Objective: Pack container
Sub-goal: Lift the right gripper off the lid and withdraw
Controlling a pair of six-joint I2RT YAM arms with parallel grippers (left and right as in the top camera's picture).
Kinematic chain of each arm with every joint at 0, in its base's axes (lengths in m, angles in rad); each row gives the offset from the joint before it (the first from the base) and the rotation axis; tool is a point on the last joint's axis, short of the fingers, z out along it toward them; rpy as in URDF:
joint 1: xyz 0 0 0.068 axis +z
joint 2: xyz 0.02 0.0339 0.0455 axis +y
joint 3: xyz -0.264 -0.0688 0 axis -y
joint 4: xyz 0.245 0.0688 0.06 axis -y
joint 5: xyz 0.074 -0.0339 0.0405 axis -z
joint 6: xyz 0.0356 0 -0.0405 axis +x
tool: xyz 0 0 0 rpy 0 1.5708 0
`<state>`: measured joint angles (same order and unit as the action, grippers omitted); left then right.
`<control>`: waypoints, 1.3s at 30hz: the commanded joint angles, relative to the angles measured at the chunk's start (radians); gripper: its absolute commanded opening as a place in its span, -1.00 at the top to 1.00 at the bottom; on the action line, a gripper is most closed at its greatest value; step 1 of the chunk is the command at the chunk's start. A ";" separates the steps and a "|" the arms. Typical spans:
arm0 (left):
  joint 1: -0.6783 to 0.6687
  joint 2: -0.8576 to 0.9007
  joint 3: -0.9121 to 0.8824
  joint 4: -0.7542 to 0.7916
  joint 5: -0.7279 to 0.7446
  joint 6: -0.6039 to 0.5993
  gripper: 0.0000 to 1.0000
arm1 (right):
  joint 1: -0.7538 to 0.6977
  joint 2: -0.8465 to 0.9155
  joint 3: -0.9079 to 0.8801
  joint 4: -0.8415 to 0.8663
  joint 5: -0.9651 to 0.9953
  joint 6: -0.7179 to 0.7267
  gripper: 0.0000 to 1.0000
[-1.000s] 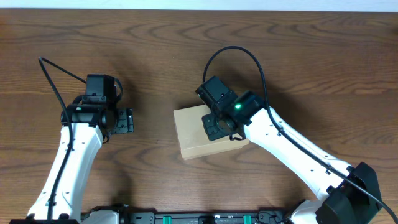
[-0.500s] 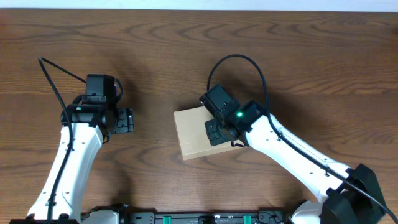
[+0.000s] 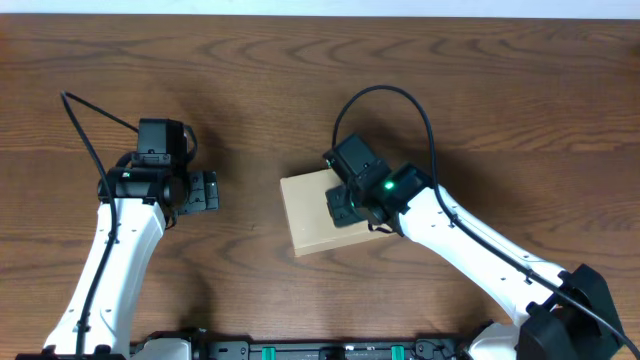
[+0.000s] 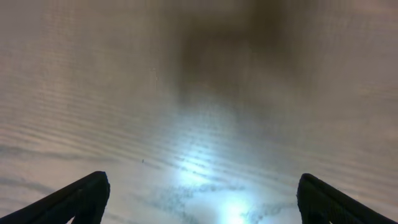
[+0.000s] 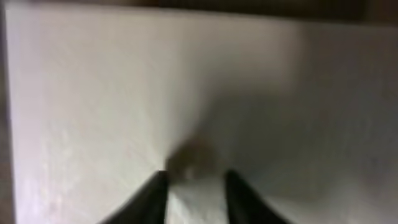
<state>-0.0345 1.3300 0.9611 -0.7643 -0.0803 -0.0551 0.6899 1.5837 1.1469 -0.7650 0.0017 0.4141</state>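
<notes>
The container is a tan cardboard box lying in the middle of the table with its flap lid down. My right gripper sits on the right part of its top, fingers nearly together. In the right wrist view the two fingertips press on the pale lid, with only a narrow gap and nothing between them. My left gripper is open and empty, well left of the box. In the left wrist view it hovers over bare wood.
The brown wooden table stretches all round the box. The right arm runs from the front right corner across to the box. The left arm stands at the front left.
My right gripper has come down slightly at the box top, and the box has stayed in place. The left arm has barely moved.
</notes>
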 commanded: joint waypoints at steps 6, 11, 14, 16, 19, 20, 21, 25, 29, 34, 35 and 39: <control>0.002 -0.043 0.013 0.139 0.002 -0.004 -0.90 | -0.243 0.030 0.063 0.182 0.266 -0.188 -0.55; 0.002 -0.043 0.013 0.301 0.003 -0.004 -0.91 | -0.442 0.030 0.063 0.333 0.290 -0.237 -0.89; 0.002 -0.043 0.013 0.425 0.013 0.034 -0.90 | -0.562 0.030 0.063 0.404 0.286 -0.237 -0.91; 0.002 -0.043 0.013 0.472 0.045 0.061 -0.91 | -0.631 0.030 0.063 0.430 0.268 -0.237 -0.92; 0.002 -0.044 0.012 0.465 0.048 0.048 -0.90 | -0.726 0.029 0.063 0.431 0.223 -0.235 -0.88; -0.001 -0.047 0.012 0.442 0.053 0.039 -0.90 | -0.755 0.025 0.062 0.429 0.210 -0.230 -0.86; -0.004 -0.050 0.011 0.423 0.055 0.040 -0.90 | -0.769 0.021 0.061 0.429 0.209 -0.223 -0.85; -0.027 -0.124 -0.031 0.383 0.043 0.016 -0.90 | -0.800 -0.045 0.028 0.429 0.208 -0.220 -0.82; -0.046 -0.298 -0.134 0.417 0.018 -0.055 -0.91 | -0.801 -0.178 -0.074 0.438 0.211 -0.220 -0.82; -0.048 -0.565 -0.288 0.409 0.018 -0.129 -0.90 | -0.797 -0.418 -0.297 0.467 0.190 -0.216 -0.82; -0.048 -0.618 -0.312 0.393 0.019 -0.142 -0.90 | -0.795 -0.463 -0.336 0.466 0.180 -0.217 -0.82; -0.059 -0.818 -0.369 0.292 0.022 -0.175 -0.90 | -0.780 -0.710 -0.508 0.427 0.139 -0.217 -0.82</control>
<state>-0.0814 0.6106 0.6216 -0.4339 -0.0452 -0.1802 -0.1055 0.9939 0.7261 -0.3214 0.1814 0.1947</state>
